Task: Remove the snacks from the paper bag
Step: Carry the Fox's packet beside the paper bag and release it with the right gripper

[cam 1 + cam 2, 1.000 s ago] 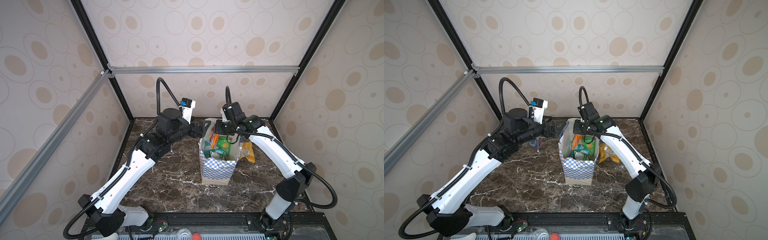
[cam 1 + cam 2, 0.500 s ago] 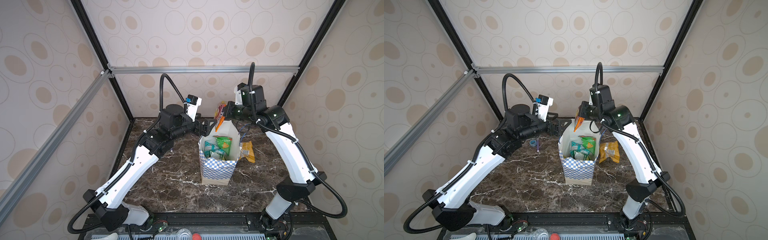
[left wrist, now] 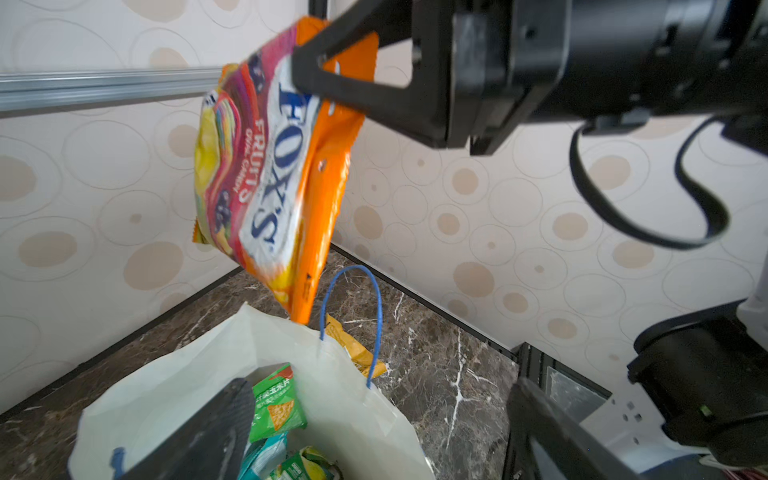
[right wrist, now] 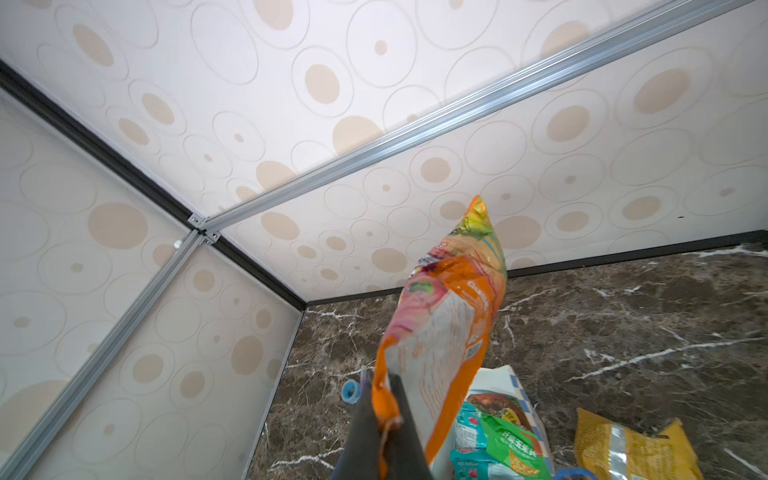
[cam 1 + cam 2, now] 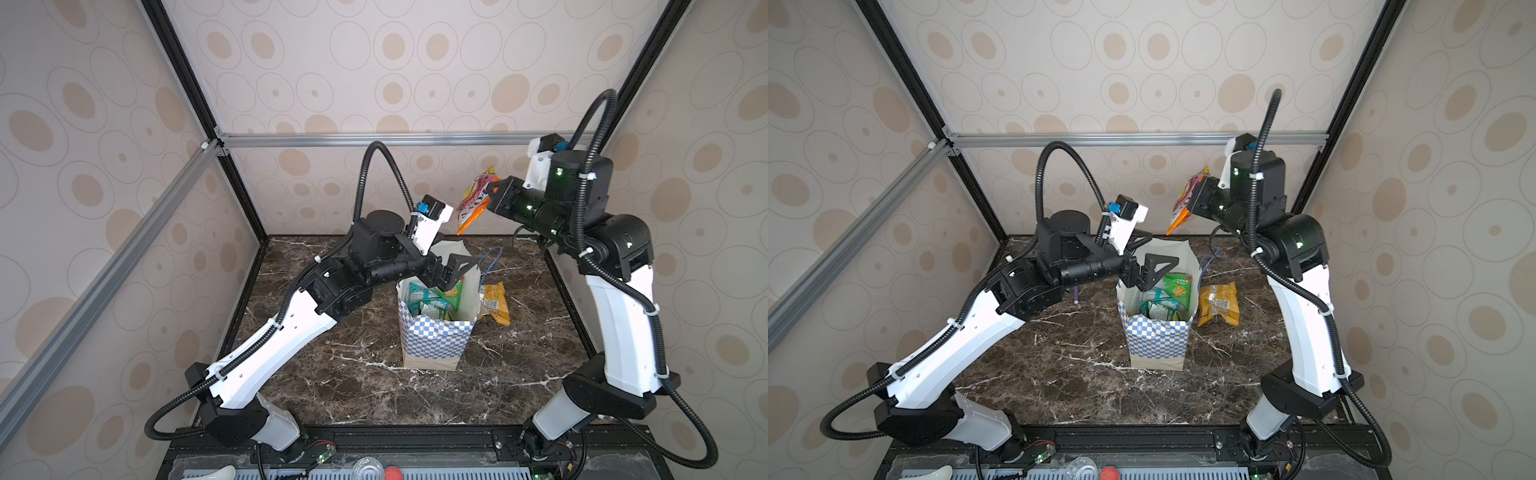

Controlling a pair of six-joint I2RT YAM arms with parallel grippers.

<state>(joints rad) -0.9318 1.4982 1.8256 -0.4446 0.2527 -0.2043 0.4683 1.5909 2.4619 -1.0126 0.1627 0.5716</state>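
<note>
The right gripper [image 5: 492, 193] is pinched tight on the orange edge of the FOX'S packet [image 3: 257, 166], which dangles from its fingers high in the air, above the open top of the paper bag [image 5: 432, 340] and clear of it. Lower down, the left gripper [image 5: 1148, 252] has its fingers spread wide at the bag's rim, holding nothing; whether one touches the paper is hard to tell. Beneath those fingers a green packet [image 5: 1177, 286] and teal packets [image 5: 1156, 307] lie inside the bag. A yellow packet [image 5: 494, 303] lies on the marble table [image 5: 340, 374] just beside the bag, on the right arm's side.

Glossy crinkled foil packet [image 3: 266, 166]; matt paper bag [image 3: 166, 382]; polished marble tabletop [image 5: 353, 374].
</note>
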